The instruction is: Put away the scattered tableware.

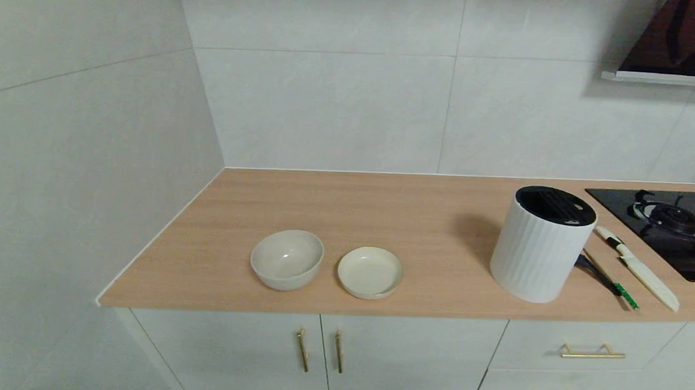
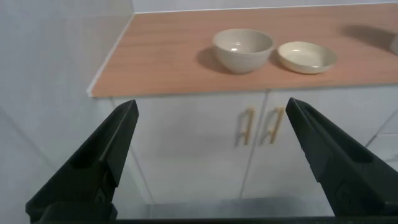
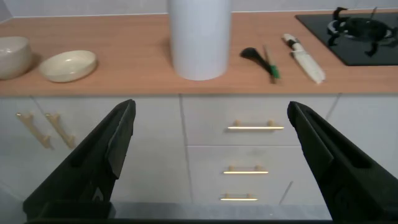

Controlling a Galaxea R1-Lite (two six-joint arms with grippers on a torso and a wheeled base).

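A cream bowl point(image 1: 287, 259) point(image 2: 242, 48) point(image 3: 12, 57) and a shallow cream dish point(image 1: 370, 272) point(image 2: 306, 56) point(image 3: 68, 65) sit side by side near the front edge of the wooden counter point(image 1: 346, 213). To their right stands a white ribbed utensil holder point(image 1: 542, 243) point(image 3: 199, 37) with a black slotted top. Beside it lie a dark spoon with a green handle point(image 1: 607, 281) point(image 3: 261, 59) and a white knife point(image 1: 638, 268) point(image 3: 303, 57). My left gripper point(image 2: 211, 134) hangs open below counter level, facing the cabinet doors. My right gripper point(image 3: 211, 134) is open too, low before the drawers.
A black gas hob point(image 1: 671, 230) point(image 3: 357, 34) occupies the counter's right end, with a range hood point(image 1: 676, 46) above. Tiled walls close the left and back. White cabinet doors point(image 1: 319, 356) and drawers point(image 1: 591, 354) with gold handles sit below the counter.
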